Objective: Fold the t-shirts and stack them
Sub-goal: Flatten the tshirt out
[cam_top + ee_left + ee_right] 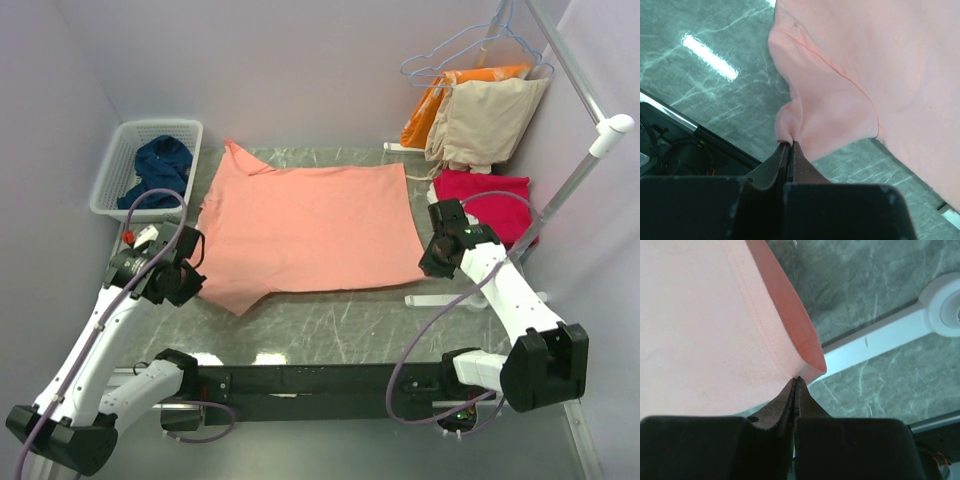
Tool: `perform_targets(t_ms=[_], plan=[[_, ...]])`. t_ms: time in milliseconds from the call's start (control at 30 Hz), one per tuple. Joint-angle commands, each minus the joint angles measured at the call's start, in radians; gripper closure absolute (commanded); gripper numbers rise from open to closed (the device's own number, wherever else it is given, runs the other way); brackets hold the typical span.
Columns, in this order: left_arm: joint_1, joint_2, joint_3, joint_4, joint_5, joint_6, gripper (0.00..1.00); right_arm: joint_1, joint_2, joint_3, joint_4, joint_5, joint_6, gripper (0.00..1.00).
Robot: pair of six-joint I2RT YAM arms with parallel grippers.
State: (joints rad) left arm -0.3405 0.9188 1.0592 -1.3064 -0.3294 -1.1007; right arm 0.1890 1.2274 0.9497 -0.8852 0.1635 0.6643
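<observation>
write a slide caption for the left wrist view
Left gripper shut on the sleeve of the pink shirt, cloth puckered at its tips, over the grey marble table.

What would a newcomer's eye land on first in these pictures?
The big salmon-pink t-shirt spread flat across the middle of the table stands out first. The left gripper is shut on its sleeve at the near left, and the right gripper is shut on its hem corner at the near right. A navy-blue t-shirt sits crumpled in the white basket at the back left.
</observation>
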Motion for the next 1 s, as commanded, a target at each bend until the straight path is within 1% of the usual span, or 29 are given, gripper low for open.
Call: perform_targets(t_ms=[0, 200, 267, 400, 500, 600, 633, 667, 767, 933, 967], plan=[[-0.012, -0.058, -0.007, -0.063, 0.007, -0.053, 0.99, -0.008, -0.086, 0.004, -0.093, 0.031, 0.021, 1.0], [-0.012, -0.11, 0.016, -0.06, 0.01, -0.074, 0.99, -0.008, -0.157, -0.009, -0.127, 0.05, 0.029, 1.0], [-0.012, -0.097, 0.027, -0.062, 0.006, -0.065, 0.99, -0.008, -0.158, -0.029, -0.117, 0.024, 0.029, 1.0], [-0.012, -0.064, 0.044, -0.016, 0.004, -0.041, 0.99, -0.01, -0.14, -0.072, -0.069, -0.008, 0.038, 1.0], [-0.014, -0.023, 0.08, 0.01, -0.017, -0.025, 0.99, -0.008, -0.123, -0.071, -0.046, -0.028, 0.047, 1.0], [-0.014, 0.018, 0.152, 0.015, -0.101, -0.004, 0.99, -0.008, -0.114, -0.026, -0.032, -0.015, 0.043, 1.0], [-0.014, 0.032, 0.177, 0.012, -0.159, 0.004, 0.99, -0.008, -0.108, 0.012, -0.032, -0.004, 0.04, 1.0], [-0.014, 0.066, 0.223, 0.007, -0.183, 0.005, 0.99, -0.008, -0.097, 0.035, -0.04, 0.007, 0.037, 1.0], [-0.014, 0.126, 0.292, -0.01, -0.243, 0.007, 0.99, -0.01, -0.054, 0.104, -0.041, 0.028, 0.028, 1.0], [-0.014, 0.163, 0.34, 0.005, -0.316, 0.019, 0.99, -0.011, -0.016, 0.173, -0.029, 0.057, 0.017, 1.0], [-0.014, 0.182, 0.37, 0.006, -0.341, 0.021, 0.99, -0.013, -0.008, 0.185, -0.024, 0.064, 0.015, 1.0]])
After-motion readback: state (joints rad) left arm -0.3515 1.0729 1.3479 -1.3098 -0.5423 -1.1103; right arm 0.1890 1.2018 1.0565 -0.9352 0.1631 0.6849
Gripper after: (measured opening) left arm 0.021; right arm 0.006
